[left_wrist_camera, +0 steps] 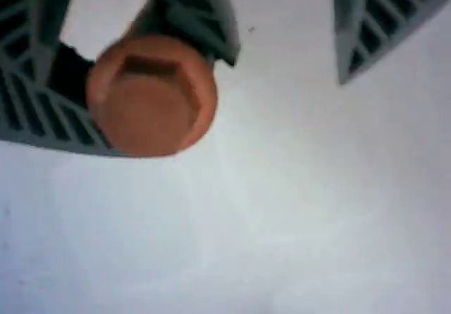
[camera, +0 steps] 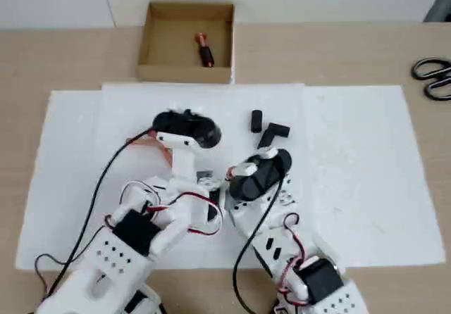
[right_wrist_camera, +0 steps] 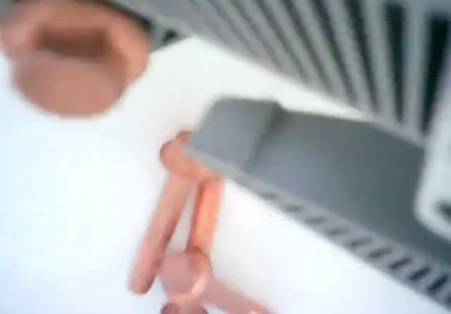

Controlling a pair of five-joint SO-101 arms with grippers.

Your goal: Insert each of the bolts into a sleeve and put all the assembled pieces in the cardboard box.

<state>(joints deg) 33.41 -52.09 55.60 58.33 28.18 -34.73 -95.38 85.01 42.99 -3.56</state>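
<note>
Cardboard box (camera: 163, 41): at 12 o'clock on the table (camera: 70, 53), just beyond the far edge of the white sheet (camera: 366, 173).
Assembled piece (camera: 204, 50): one orange bolt in a black sleeve, lying on the box floor toward its 3 o'clock wall.
Loose sleeves (camera: 256, 121): three black sleeves close together on the sheet, at about 12 to 1 o'clock from the right gripper (camera: 254, 170) and well apart from the box.
Loose bolts (right_wrist_camera: 169, 215): long orange bolts lying together on the sheet. In the high view, orange shafts show at 9 o'clock from the left gripper (camera: 180, 141), just beside it.
Bolt head (left_wrist_camera: 151, 96): a round orange head with a hex recess, facing the left wrist camera and hard against the left gripper's grey ribbed body. A black part shows just behind it; what that part is cannot be told.
Left gripper: low over the sheet near its centre. The claw is apart.
Right gripper: at 4 o'clock from the left gripper, close by. The state of its claw cannot be told.
Scissors (camera: 431, 71): on bare table at the 2 o'clock edge, off the sheet.
</note>
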